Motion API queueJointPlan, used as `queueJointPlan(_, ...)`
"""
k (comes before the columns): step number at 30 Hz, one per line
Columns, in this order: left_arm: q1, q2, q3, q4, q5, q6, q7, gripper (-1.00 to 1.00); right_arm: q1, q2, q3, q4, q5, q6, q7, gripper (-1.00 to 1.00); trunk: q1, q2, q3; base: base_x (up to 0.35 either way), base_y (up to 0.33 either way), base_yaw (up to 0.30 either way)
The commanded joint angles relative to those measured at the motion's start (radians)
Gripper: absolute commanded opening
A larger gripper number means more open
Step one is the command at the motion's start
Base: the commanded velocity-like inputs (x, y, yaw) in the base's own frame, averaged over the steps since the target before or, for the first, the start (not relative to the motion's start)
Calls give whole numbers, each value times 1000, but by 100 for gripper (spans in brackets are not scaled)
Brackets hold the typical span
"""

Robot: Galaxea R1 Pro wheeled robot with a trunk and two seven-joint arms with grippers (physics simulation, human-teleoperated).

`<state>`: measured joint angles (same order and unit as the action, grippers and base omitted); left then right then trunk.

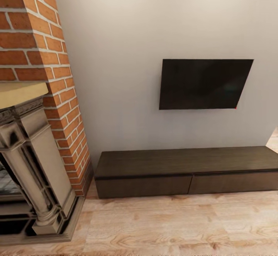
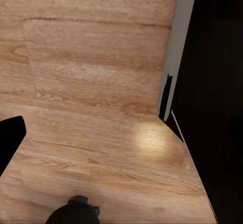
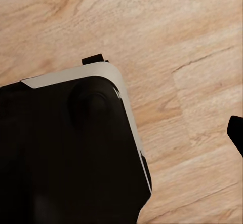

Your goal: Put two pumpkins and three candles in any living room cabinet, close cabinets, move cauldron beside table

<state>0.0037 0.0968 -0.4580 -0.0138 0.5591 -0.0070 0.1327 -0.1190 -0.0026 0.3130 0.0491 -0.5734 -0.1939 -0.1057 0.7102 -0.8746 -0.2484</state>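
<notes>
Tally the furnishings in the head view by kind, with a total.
Low dark-brown cabinet with two shut drawer fronts: 1
Wall-mounted black TV: 1
Brick and stone fireplace: 1
Total: 3

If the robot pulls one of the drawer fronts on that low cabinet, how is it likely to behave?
The cabinet looks long, low and flat on the floor, so it should stay put rather than tip. The drawer fronts are wide and smooth with no handle visible, so jaws would probably slip and need the top edge. A wide front may bind if pulled off-centre.
</notes>
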Motion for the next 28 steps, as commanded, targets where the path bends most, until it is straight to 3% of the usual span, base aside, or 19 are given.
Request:
queueJointPlan(1, 1, 0, -8, -1, 9, -1, 3, 100, -2, 1, 8, 3, -6, -5, -1, 100, 0, -1, -3, 0, 0, -3)
queueJointPlan(11, 1, -2, -7, -14, 2, -1, 5, 100, -2, 5, 7, -2, -9, -6, -1, 100, 0, -1, -18, 0, 0, 0)
queueJointPlan(19, 1, -19, 1, -23, 11, -1, 5, 100, -2, 6, 10, -13, -8, -16, 0, 100, 0, -1, -19, 0, 0, 0)
queueJointPlan(28, 1, -15, -2, -23, 9, -1, 5, 100, -2, 13, 11, -38, -10, -18, 0, 100, 0, -1, -19, 0, 0, 0)
